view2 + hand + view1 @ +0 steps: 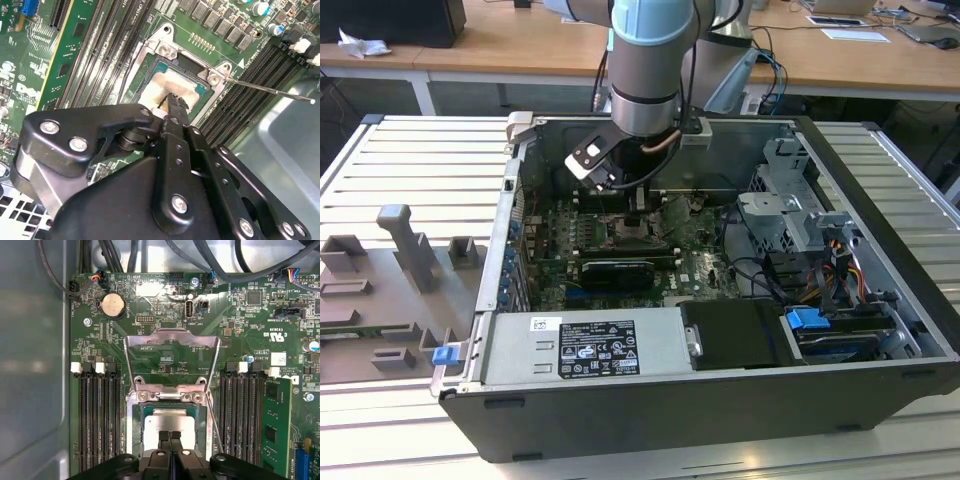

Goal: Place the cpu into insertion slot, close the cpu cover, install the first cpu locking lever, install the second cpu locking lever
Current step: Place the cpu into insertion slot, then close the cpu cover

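Note:
The cpu (172, 419) lies flat in the insertion slot (133, 426), its pale top smeared with residue. In the second wrist view the cpu (172, 82) sits inside the slot's metal rim (165, 48). My gripper (170, 433) is closing, its fingertips close together right over the chip's middle; I cannot tell if they touch it. The cpu cover (171, 336) stands swung open beyond the socket, with the board showing through its cut-out. A thin locking lever (270, 91) sticks out sideways, unlatched. In the exterior view my gripper (636, 222) reaches down into the computer case.
Long black memory slots (97, 420) flank the socket on both sides. Cables (150, 255) run along the board's far edge. The case holds a power supply (590, 345), a drive cage (790, 210) and a grey side wall (35, 365).

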Robot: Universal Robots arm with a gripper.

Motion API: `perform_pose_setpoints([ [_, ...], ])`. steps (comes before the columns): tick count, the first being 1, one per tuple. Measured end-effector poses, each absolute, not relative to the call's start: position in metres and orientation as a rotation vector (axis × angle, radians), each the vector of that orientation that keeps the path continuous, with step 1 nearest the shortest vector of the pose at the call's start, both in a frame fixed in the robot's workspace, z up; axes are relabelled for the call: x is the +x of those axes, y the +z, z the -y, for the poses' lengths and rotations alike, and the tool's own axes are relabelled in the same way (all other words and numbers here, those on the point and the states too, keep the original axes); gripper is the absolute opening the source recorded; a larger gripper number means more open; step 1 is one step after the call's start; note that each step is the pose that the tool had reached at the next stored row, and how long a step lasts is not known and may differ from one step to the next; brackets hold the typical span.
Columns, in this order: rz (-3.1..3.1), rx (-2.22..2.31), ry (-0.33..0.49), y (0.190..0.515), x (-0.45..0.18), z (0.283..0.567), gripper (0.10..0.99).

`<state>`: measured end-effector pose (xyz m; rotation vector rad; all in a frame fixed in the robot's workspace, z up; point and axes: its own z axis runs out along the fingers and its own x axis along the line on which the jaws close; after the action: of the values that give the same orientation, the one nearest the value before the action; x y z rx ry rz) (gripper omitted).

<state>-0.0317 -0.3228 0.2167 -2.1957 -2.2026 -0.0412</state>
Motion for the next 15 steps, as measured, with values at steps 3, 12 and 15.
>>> perform_pose_setpoints([
  [3, 2.202, -2.196, -0.042, 0.219, -0.032, 0.323, 0.106],
  [12, 2.200, -2.198, -0.042, 0.224, -0.032, 0.323, 0.106],
  [15, 2.198, -2.196, -0.037, 0.224, -0.020, 0.323, 0.106],
])
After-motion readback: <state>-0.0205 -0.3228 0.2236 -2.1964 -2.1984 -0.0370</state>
